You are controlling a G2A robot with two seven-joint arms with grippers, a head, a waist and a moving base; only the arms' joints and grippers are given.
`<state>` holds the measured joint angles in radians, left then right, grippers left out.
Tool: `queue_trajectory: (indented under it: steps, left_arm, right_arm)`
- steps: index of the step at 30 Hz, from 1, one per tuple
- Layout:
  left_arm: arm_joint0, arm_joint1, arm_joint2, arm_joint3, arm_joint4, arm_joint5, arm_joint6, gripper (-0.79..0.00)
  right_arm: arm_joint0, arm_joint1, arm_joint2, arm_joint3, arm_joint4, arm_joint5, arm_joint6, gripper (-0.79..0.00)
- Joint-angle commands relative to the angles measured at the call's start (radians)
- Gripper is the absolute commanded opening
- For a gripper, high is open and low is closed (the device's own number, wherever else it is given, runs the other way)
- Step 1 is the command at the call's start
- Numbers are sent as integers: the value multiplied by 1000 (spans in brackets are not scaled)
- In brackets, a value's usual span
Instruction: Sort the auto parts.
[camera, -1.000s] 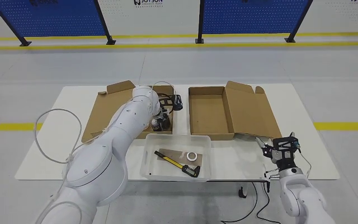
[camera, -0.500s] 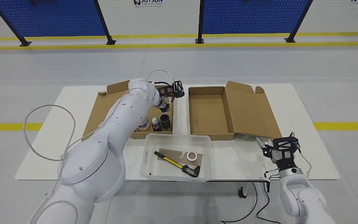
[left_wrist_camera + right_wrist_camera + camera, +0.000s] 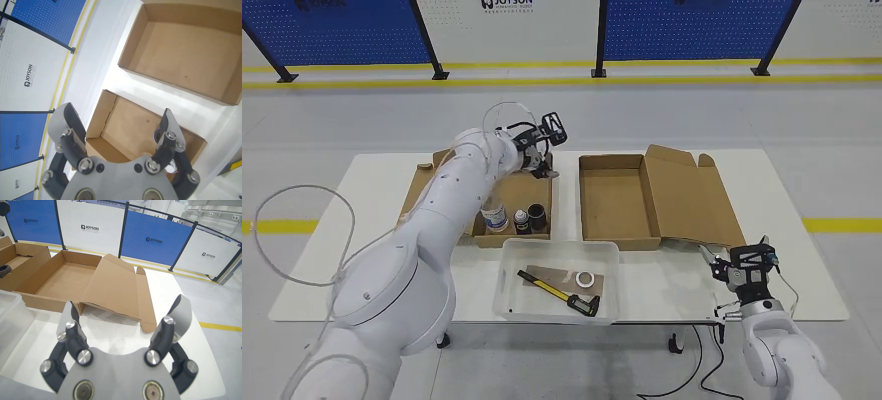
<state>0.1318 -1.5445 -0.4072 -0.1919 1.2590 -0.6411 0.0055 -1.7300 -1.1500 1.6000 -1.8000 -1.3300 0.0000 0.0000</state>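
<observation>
Fingers (image 3: 72, 121) of both arms gape above white table (image 3: 802, 200), blue-and-white panels (image 3: 342, 30) behind.

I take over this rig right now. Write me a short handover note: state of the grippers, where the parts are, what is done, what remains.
Left gripper: open, holding nothing, above the far end of the left cardboard box.
Right gripper: open, holding nothing, over the near right part of the table.
Done: three parts stand at the near end of the left cardboard box: a white cylinder, a small dark cylinder and a black cylinder.
Left: the clear tray holds a white ring, a yellow-and-black tool and a brown flat piece, probably to be sorted next. The right cardboard box lies open beside the left one.
</observation>
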Motion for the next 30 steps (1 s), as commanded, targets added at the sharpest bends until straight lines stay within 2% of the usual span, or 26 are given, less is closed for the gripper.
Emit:
queue_trajectory:
  steps: [1, 11, 19, 25, 30]
  left_arm:
    - [-2, 8, -12, -11, -15, 5, 18, 0]
    - [20, 57, -71, -114, -63, 55, 45, 0]
    - [75, 129, -140, -280, -77, 101, -5, 0]
    - [170, 215, -239, -510, -78, 151, -112, 0]
    - [329, 307, -383, -815, -63, 201, -255, 0]
  right_arm:
    - [0, 0, 0, 0, 0, 0, 0, 0]
    - [0, 0, 0, 0, 0, 0, 0, 0]
    - [0, 0, 0, 0, 0, 0, 0, 0]
    - [0, 0, 0, 0, 0, 0, 0, 0]
    - [0, 0, 0, 0, 0, 0, 0, 0]
